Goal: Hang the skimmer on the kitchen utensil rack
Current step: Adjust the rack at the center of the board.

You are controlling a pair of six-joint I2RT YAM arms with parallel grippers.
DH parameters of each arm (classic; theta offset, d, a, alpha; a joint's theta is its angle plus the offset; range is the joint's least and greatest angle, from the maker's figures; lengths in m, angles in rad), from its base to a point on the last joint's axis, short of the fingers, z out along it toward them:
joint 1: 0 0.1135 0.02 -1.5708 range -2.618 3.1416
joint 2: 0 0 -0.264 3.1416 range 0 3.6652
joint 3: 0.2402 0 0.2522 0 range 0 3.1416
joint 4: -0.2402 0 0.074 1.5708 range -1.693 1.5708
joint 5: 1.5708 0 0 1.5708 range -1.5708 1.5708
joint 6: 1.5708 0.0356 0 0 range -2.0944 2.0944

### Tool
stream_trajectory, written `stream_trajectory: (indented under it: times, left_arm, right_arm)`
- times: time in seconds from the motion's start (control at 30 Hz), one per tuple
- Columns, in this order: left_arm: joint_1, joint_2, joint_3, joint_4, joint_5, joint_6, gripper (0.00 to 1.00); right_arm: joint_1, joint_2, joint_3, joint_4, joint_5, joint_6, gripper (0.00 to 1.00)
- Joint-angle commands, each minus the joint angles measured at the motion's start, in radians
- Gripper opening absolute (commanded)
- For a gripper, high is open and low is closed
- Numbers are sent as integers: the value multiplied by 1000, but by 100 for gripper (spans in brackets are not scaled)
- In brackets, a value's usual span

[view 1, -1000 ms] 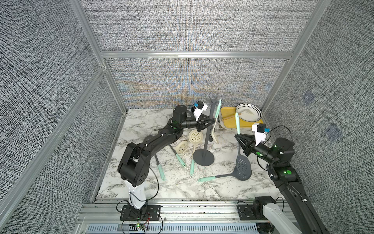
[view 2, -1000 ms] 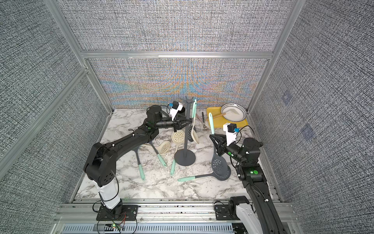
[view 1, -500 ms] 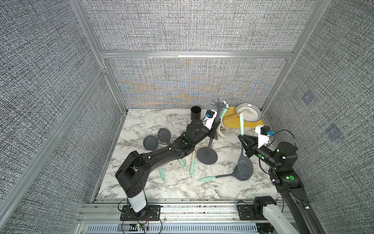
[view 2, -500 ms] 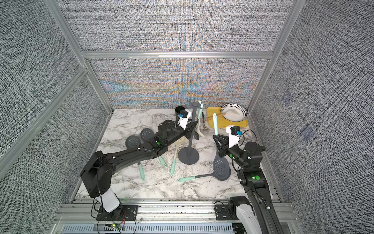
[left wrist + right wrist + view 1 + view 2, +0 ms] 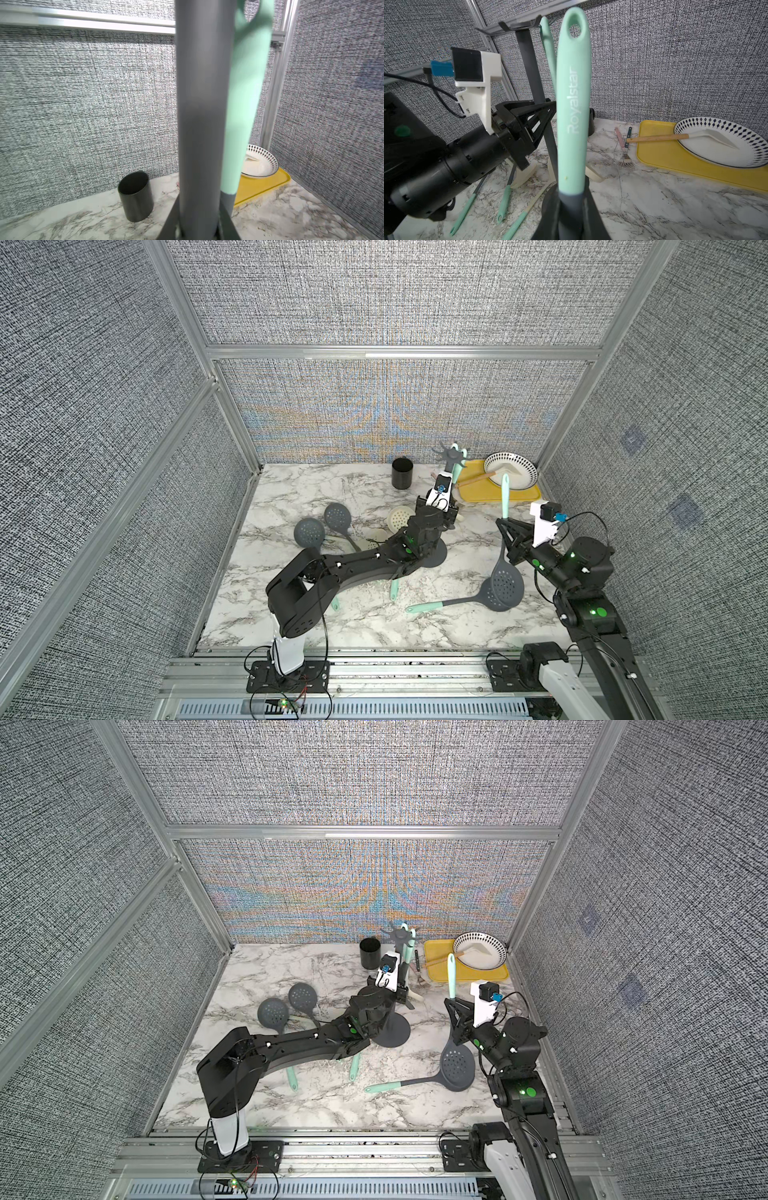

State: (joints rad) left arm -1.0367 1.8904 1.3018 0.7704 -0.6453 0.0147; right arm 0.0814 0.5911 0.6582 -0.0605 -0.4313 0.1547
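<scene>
My right gripper [image 5: 509, 533] is shut on the dark neck of a skimmer [image 5: 507, 581]. The skimmer stands upright, its mint handle [image 5: 573, 104] pointing up with the hanging hole at the top, its perforated grey head below the jaws. The kitchen utensil rack [image 5: 450, 455], a dark grey stand, is just left of it. My left gripper [image 5: 445, 515] is shut on the rack's pole [image 5: 199, 124] high up, below the crown. Two mint-handled utensils hang from the crown beside the pole. In the right wrist view the crown of hooks [image 5: 519, 26] sits behind and left of the held handle.
A black cup [image 5: 402, 472] stands at the back, left of the rack. A yellow tray [image 5: 524, 494] with a patterned bowl [image 5: 512, 467] fills the back right corner. Several dark and cream skimmers [image 5: 309, 531] lie on the marble left of the rack, another dark skimmer [image 5: 503, 598] under the right gripper.
My left arm has swung round, its grip still at the same height on the pole, and the rack has shifted a little right. The black cup has come into view. The right gripper with its skimmer moved slightly right.
</scene>
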Motion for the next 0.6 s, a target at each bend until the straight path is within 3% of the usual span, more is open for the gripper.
stream_trajectory:
  times: [0.0,0.1,0.23,0.3,0.57]
  left_arm:
    - [-15,18,11,80,-114,30,3]
    - [-19,22,-1,87,-125,7,12]
    - [-20,6,-45,88,-78,-21,51]
    - [-20,-5,-62,88,-60,-30,64]
    - [-20,-63,-125,57,-10,-63,97]
  right_arm:
    - [1,-2,-5,30,3,5,0]
    - [1,-5,-2,30,2,6,0]
    - [1,-4,7,22,4,-3,0]
    - [1,-1,11,20,6,-3,0]
    - [1,2,20,13,37,-13,0]
